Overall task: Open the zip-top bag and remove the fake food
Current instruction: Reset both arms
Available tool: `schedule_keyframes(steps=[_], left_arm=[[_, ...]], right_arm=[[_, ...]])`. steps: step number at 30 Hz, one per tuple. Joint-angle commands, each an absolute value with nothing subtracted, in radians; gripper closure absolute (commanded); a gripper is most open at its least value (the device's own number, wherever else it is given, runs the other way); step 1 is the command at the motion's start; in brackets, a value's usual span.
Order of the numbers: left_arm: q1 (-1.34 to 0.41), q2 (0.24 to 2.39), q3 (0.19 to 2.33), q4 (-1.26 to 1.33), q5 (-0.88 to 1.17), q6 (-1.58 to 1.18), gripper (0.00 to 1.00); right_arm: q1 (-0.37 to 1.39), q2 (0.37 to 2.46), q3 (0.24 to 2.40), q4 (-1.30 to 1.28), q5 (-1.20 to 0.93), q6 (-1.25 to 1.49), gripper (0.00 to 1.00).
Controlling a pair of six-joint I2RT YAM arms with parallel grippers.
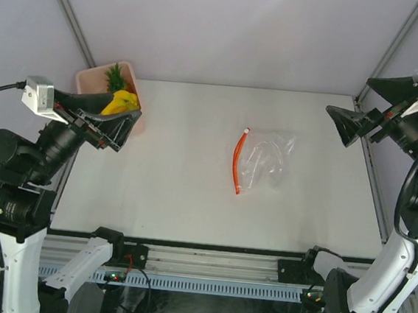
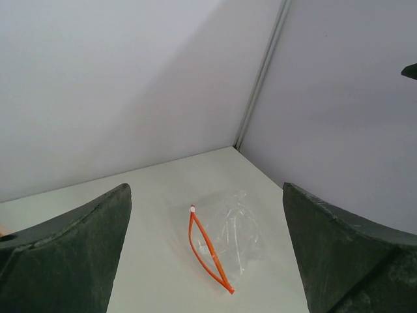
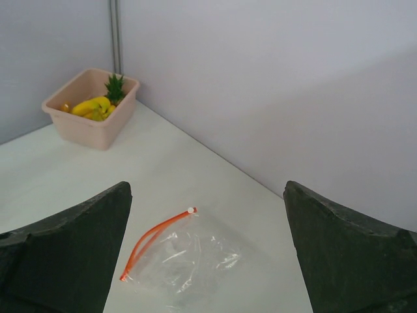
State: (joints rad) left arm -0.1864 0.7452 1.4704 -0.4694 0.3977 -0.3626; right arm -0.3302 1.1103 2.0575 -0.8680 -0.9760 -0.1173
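Note:
The zip-top bag lies flat on the white table right of centre, its red-orange zip strip on the left edge. In the left wrist view the bag shows its strip parted, and it looks empty; it also shows in the right wrist view. The fake food, yellow bananas and a green leafy pineapple top, sits in a pink bin at the far left, seen also in the right wrist view. My left gripper is open beside the bin. My right gripper is open at the far right, above the table.
The pink bin stands in the far left corner against grey walls. A metal rail runs along the table's near edge. The table's right edge lies well past the bag.

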Motion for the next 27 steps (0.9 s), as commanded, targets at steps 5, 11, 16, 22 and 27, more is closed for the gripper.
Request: schedule_keyframes(steps=[5, 11, 16, 22, 27], left_arm=[[-0.180, 0.771, 1.569, -0.478, 0.433, -0.329, 0.00], [-0.181, 0.748, 1.539, -0.469, 0.426, -0.319, 0.00], [-0.180, 0.720, 1.513, -0.479, 0.411, -0.312, 0.00], [-0.180, 0.703, 1.497, -0.488, 0.394, -0.296, 0.00], [-0.180, 0.706, 1.497, -0.494, 0.390, -0.287, 0.00]], right_arm=[[-0.349, 1.139, 2.195, -0.899, -0.924, 0.106, 0.00], [-0.350, 1.160, 2.250, -0.929, -0.894, 0.120, 0.00], [-0.351, 1.185, 2.256, -0.917, -0.920, 0.118, 0.00], [-0.356, 1.187, 2.252, -0.922, -0.951, 0.100, 0.00], [-0.362, 1.195, 2.253, -0.920, -0.965, 0.098, 0.00]])
